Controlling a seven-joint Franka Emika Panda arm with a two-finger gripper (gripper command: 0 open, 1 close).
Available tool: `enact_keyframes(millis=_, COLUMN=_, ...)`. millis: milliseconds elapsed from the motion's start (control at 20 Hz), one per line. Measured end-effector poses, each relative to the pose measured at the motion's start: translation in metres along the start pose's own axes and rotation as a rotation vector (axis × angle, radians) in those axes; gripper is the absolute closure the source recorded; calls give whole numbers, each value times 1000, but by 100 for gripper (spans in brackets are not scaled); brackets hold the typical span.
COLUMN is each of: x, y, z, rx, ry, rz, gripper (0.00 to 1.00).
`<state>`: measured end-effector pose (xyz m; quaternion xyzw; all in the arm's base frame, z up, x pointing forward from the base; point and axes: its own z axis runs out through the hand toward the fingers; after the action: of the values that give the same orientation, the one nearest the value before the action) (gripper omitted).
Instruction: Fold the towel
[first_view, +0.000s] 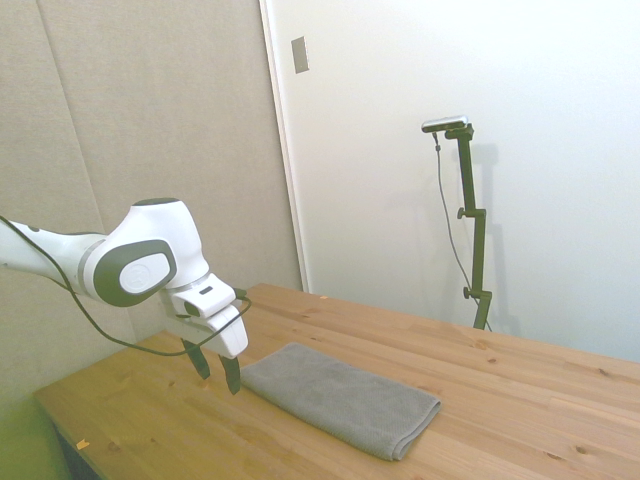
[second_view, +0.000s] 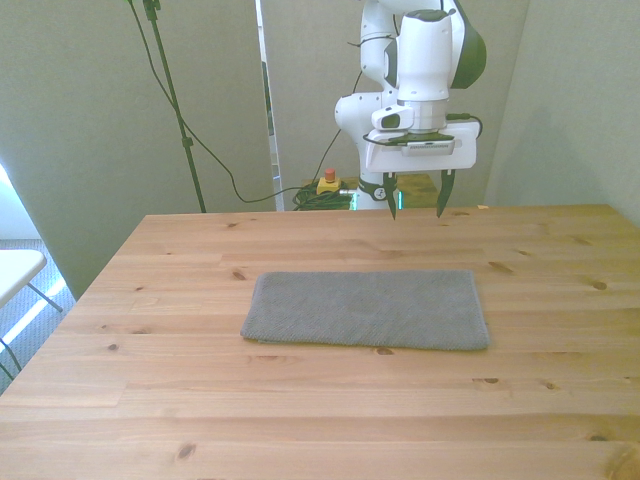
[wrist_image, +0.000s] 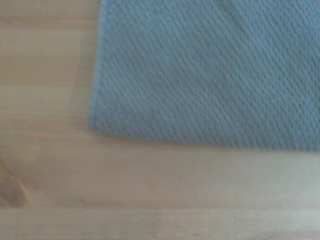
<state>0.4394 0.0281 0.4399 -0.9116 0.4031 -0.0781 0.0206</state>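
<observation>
Grey towel (second_view: 366, 309) lay flat on wooden desk (second_view: 320, 420); gripper (second_view: 416, 208) hovered above its far edge, jaws spread wide, empty.

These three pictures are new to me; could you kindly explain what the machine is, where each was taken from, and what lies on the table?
The machine is a white robot arm ending in a two-finger gripper, open and holding nothing. One picture looks from beside the wooden table, one from across it facing the robot, and the blurry close-up comes from a camera on the wrist. A grey towel lies flat on the table, apart from the gripper, which hangs above the table's far side. The close-up shows one towel corner over bare wood.
</observation>
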Motion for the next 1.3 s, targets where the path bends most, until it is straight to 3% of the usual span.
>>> enact_keyframes(millis=150, x=0, y=-51, z=-6, rx=-24, ry=39, rz=1, gripper=0)
enact_keyframes(millis=300, x=5, y=-99, z=-3, rx=-105, ry=96, rz=11, gripper=0)
enact_keyframes(millis=650, x=-9, y=-178, z=53, rx=-229, ry=185, rz=42, gripper=0)
enact_keyframes(millis=900, x=-13, y=-200, z=75, rx=-277, ry=218, rz=45, gripper=0)
enact_keyframes(millis=1300, x=-9, y=-198, z=97, rx=-323, ry=244, rz=59, gripper=0)
